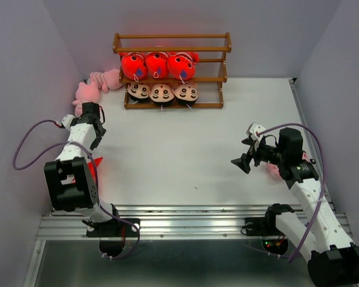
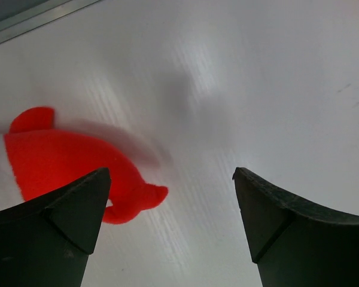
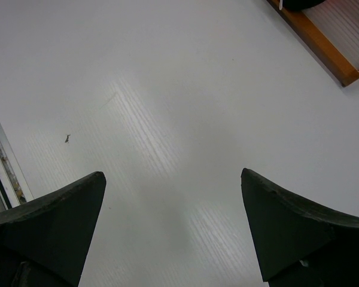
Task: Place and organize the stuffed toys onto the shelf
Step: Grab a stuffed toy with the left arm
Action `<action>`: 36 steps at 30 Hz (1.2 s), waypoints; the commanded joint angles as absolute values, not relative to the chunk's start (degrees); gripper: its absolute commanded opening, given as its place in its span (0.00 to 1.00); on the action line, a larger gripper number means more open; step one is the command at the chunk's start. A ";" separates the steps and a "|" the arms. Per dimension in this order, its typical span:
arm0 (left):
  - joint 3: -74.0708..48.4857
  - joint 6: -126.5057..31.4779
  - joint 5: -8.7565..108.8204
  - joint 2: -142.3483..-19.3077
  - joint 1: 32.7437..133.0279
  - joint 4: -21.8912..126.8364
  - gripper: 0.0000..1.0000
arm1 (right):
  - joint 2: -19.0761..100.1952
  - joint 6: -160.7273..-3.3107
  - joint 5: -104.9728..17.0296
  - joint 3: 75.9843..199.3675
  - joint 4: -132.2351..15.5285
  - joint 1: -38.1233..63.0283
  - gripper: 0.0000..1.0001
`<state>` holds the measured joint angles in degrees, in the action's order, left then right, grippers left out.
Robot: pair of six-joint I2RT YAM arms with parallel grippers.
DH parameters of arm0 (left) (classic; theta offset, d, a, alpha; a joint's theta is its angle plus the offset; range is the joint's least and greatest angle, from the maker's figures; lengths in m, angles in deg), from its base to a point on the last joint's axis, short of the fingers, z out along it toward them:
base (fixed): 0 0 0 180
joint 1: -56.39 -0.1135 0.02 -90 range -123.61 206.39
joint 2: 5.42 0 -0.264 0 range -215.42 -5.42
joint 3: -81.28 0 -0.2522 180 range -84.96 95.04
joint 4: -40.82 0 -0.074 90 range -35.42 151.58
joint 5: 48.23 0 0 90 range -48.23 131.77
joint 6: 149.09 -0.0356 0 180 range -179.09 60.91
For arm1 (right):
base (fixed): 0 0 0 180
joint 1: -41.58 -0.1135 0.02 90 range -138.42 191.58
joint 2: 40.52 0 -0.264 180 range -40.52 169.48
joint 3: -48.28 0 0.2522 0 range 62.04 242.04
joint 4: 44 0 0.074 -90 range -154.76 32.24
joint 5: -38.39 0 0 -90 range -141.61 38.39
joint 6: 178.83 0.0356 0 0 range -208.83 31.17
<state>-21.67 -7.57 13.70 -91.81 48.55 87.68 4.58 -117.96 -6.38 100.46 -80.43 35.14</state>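
Left tool (image 2: 170, 174) spread wide near blurred red-orange plush fish (image 2: 66, 161), right tool (image 3: 172, 174) likewise spread wide

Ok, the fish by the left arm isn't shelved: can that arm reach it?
Probably yes: the open left hand hangs close beside the fish, bare table between, nothing covering it.

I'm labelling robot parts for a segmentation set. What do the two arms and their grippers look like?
The left arm and right arm have white tubular links with boxy black joints and black bases. A purple cable loops beside each. The left gripper and right gripper are black, each with two broad, matte, wedge-shaped fingers tapering to a point. No markings show.
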 commanded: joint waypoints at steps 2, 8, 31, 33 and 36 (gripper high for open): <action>-23.79 -2.15 8.73 -93.84 49.35 103.96 0.96 | 3.95 -118.10 -6.35 100.98 -79.47 35.43 1.00; -26.93 -0.99 7.39 -92.35 50.67 103.90 0.96 | 3.60 -118.19 -6.26 100.89 -79.47 35.43 1.00; -38.64 -13.21 28.30 -98.60 46.81 82.18 0.09 | 3.34 -118.36 -7.32 100.63 -79.12 35.43 1.00; -39.43 -14.61 29.72 -96.31 46.81 80.60 0.08 | 3.42 -118.36 -7.32 100.63 -79.12 35.43 1.00; -40.13 -13.93 29.83 -88.34 46.81 79.80 0.06 | 3.51 -118.36 -7.14 100.63 -79.03 35.43 1.00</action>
<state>-37.41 -12.99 22.26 -94.02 46.54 80.07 3.75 -117.98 -7.10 100.46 -80.41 35.14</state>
